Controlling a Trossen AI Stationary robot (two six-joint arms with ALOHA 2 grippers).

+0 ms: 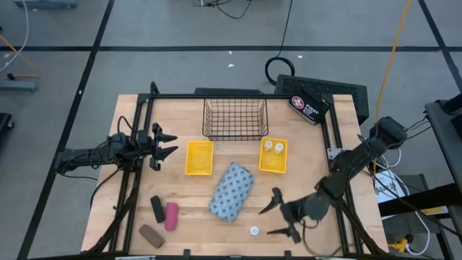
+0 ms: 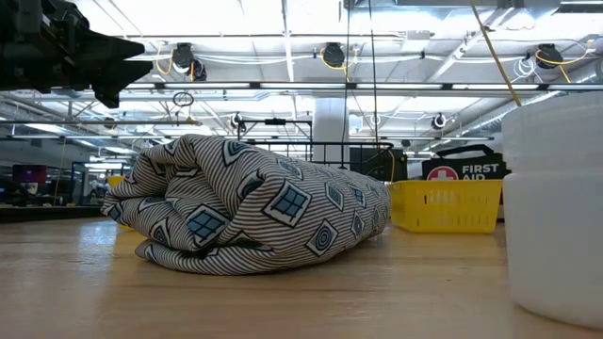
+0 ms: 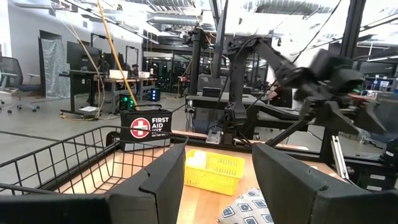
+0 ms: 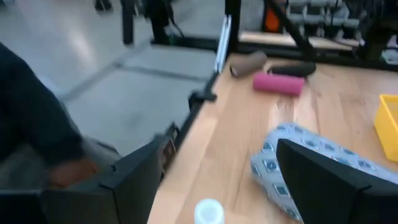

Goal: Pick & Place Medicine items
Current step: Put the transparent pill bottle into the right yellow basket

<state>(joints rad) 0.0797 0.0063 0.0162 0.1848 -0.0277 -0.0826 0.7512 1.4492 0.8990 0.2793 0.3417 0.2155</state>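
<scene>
The right gripper (image 1: 280, 213) hangs open near the table's (image 1: 130, 209) front edge, just beside a lone bottle (image 1: 254, 231). That bottle looks light, rigid and slick, likely to tip; best pinched across its body. The left gripper (image 1: 164, 144), open, waits at the far left.

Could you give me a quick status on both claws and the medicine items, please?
Right claw open, just right of the loose white bottle. Left claw open, idle at table's left. Two bottles in right yellow tray. Nothing blocking.
</scene>
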